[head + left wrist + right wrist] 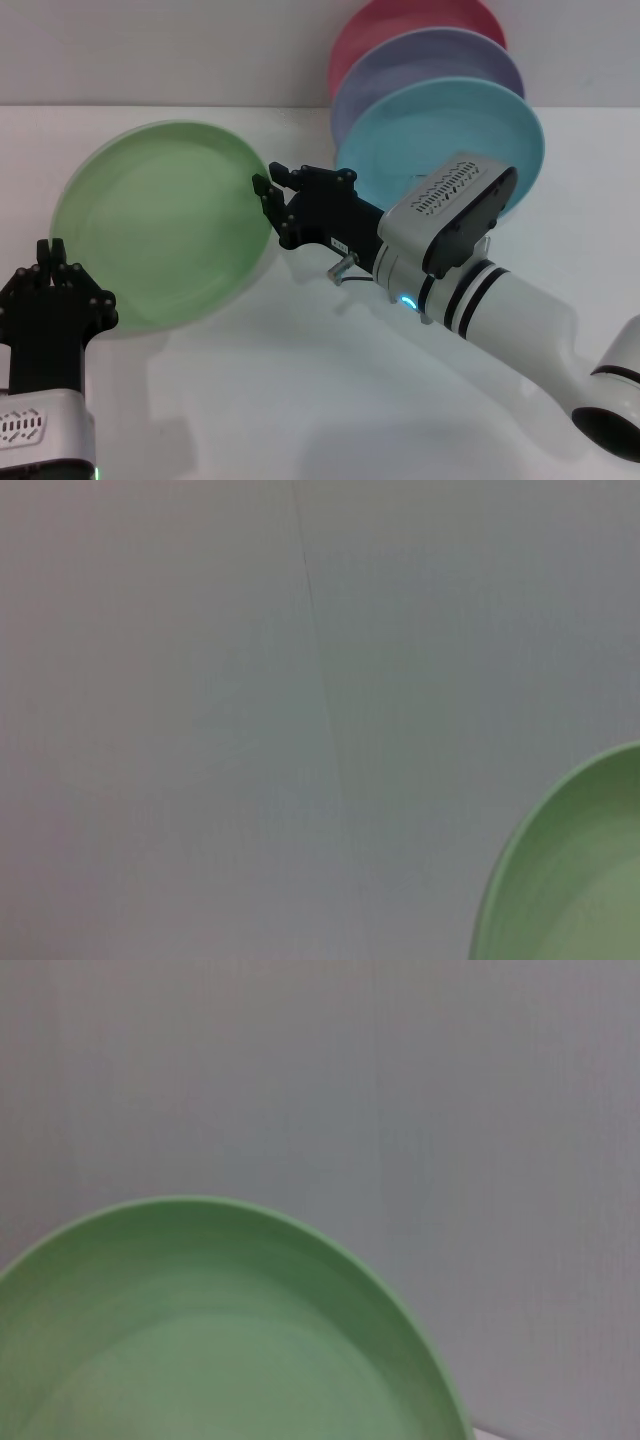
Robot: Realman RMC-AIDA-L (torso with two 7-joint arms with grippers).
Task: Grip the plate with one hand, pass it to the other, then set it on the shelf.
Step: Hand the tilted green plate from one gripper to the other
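Observation:
The light green plate point(160, 225) is up off the table, tilted with its face toward me, left of centre in the head view. My right gripper point(272, 195) reaches in from the right and is closing on the plate's right rim. The right wrist view shows the plate point(220, 1350) close up. My left gripper point(60, 285) is at the plate's lower left edge, fingers nearly closed, most likely on the rim; its wrist view catches only an edge of the plate point(570, 870). The wire shelf is mostly hidden behind my right arm; a bit of silver wire point(343, 267) shows under it.
A turquoise-blue plate point(500, 125), a lavender plate point(440, 55) and a pink plate point(400, 25) stand on edge at the back right, behind my right arm. The white table point(300, 400) spreads in front. A pale wall stands behind.

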